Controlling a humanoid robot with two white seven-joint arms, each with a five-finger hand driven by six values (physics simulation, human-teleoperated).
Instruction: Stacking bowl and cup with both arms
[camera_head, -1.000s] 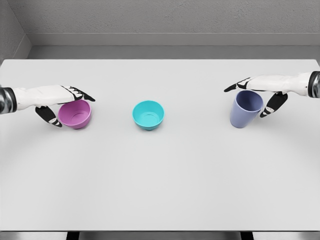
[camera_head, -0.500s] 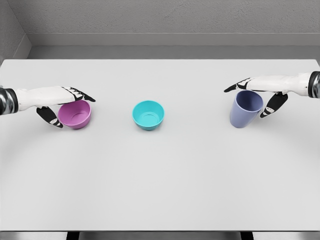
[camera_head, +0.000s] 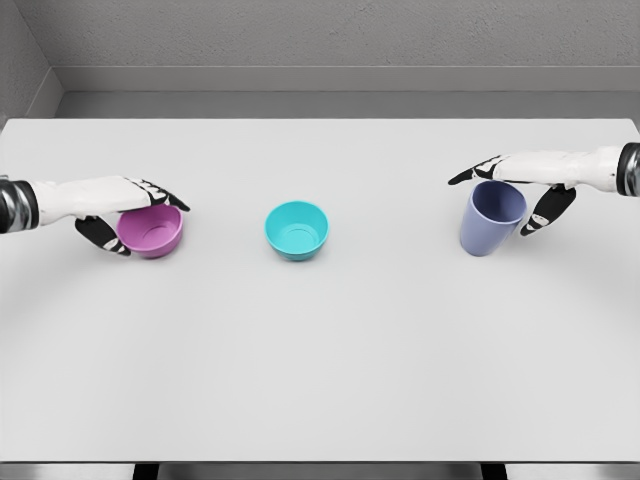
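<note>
A purple bowl (camera_head: 150, 231) stands on the left of the white table (camera_head: 320, 350). My left hand (camera_head: 125, 212) straddles it, with the fingers (camera_head: 160, 190) stretched over its far rim and the thumb (camera_head: 101, 233) at its near-left side. The hand is open, and the bowl rests on the table. A teal bowl (camera_head: 297, 229) stands alone in the middle. On the right stands a blue-grey cup (camera_head: 491, 217). My right hand (camera_head: 505, 195) is open around it, fingers (camera_head: 475, 172) above the far rim, thumb (camera_head: 540, 209) close by its right side.
A grey wall runs behind the table's far edge (camera_head: 320, 119). Wide bare tabletop lies between the three vessels and toward the front edge.
My left hand has sunk slightly onto the purple bowl, its fingers now lower over the rim. The right hand, the cup and both bowls have hardly moved.
</note>
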